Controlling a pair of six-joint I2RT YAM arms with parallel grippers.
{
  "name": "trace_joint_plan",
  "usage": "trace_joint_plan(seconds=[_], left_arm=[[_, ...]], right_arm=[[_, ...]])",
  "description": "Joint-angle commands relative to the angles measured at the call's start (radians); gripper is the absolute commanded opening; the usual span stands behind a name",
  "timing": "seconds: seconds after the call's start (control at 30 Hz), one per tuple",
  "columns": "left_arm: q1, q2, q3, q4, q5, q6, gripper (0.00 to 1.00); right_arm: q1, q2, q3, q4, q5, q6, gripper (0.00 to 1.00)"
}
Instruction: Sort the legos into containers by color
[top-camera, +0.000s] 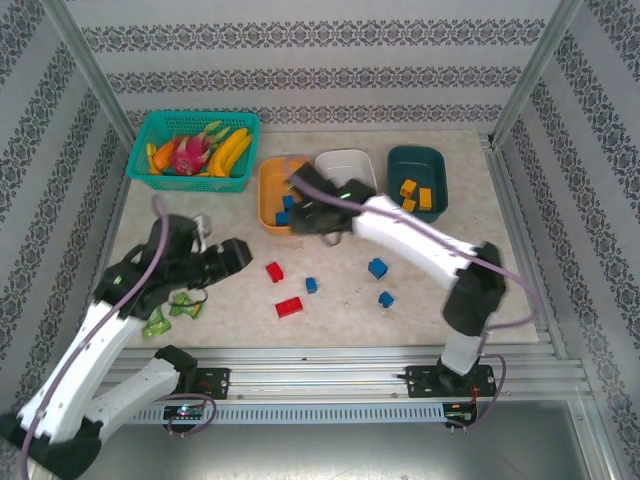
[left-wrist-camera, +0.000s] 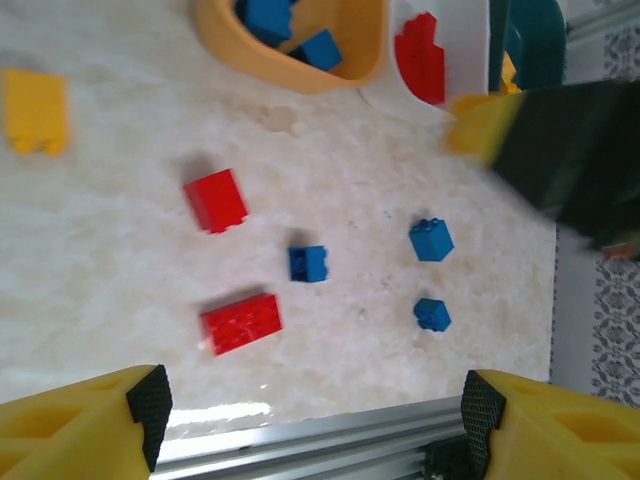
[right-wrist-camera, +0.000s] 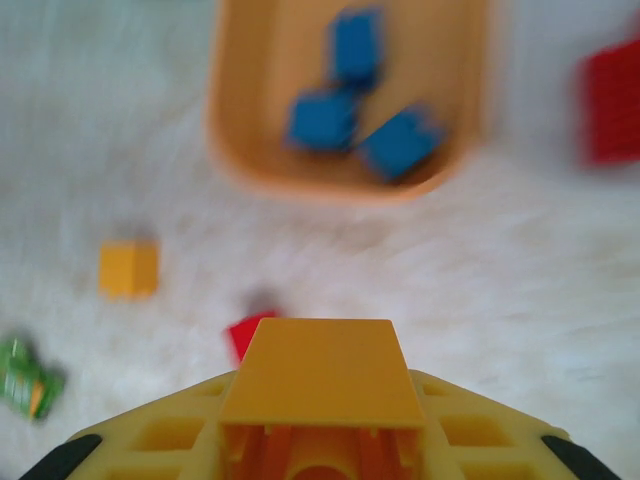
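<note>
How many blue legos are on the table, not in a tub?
3. The left blue lego lies near the long red lego; the upper blue lego and lower blue lego lie right of it. The right arm may hide more.

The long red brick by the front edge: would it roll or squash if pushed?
The long red brick looks like hard moulded plastic, so probably stiff. Flat and boxy, it would likely slide, not roll.

Blue legos (right-wrist-camera: 325, 120) in orange tub (top-camera: 266, 196), red brick (left-wrist-camera: 420, 55) in white tub (top-camera: 345, 161), yellow bricks (top-camera: 424, 197) in teal tub (top-camera: 414, 160), others (top-camera: 288, 307) loose
</note>
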Motion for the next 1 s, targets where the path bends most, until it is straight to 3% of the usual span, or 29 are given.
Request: trace_joint_plan(seconds=[0.0,0.2,0.33,0.7,0.97], left_arm=[[-0.044,0.128,0.090,0.221,0.059,0.068,0.80],[-0.116,0.395,0.231,0.355,0.063,0.075,0.80],[-0.159,0.559,0.338,0.400,0.065,0.083,0.80],[-0.174,0.896,0.599,0.446,0.118,0.094,0.80],[-0.173,0.965,0.661,0.422,0.098,0.102,0.80]], right_arm=[[-0.166,-0.078,-0.112,-0.007,0.016,-0.066,0.24],[-0.472,-0.067,-0.137,0.029,-0.082,-0.138,0.24],[-0.598,0.045,-0.070,0.061,-0.107,-0.165,0.24],[-0.730,0.461,0.330,0.045,-0.091,-0.170,0.25],[-0.744,0.801,0.791,-0.131,-0.167,-0.267,0.26]])
